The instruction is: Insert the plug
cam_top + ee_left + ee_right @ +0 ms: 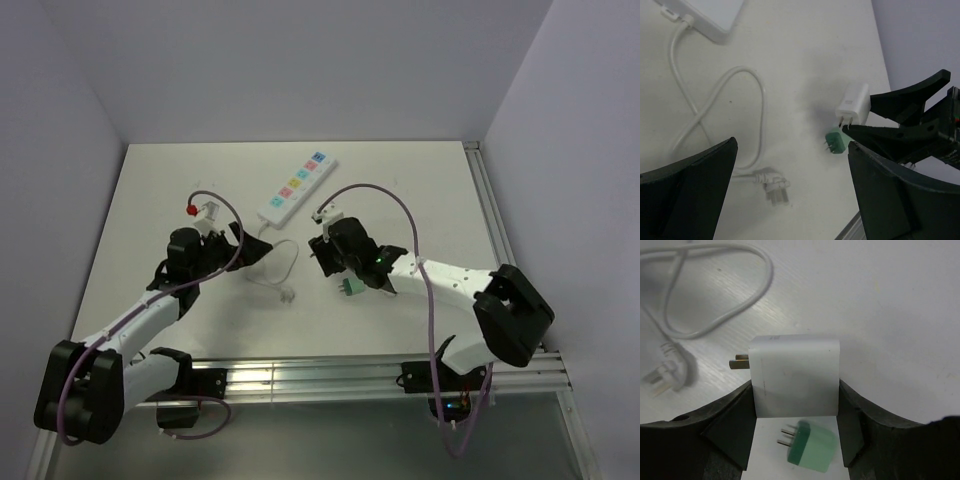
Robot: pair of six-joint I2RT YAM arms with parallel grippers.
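My right gripper (796, 397) is shut on a white two-pin plug block (795, 374), its pins pointing left. It is held a little above the table. The block also shows in the left wrist view (854, 104). A small green plug (812, 446) lies on the table just under it (349, 288). The white power strip (297, 187) with coloured sockets lies further back. My left gripper (792, 150) is open and empty, above the strip's looped cord (747, 95), to the left of the right gripper (325, 255).
The strip's cord ends in a white plug (775, 184) lying on the table between the arms (288, 295). A metal rail (320, 378) runs along the near edge. Walls close in the left, back and right sides.
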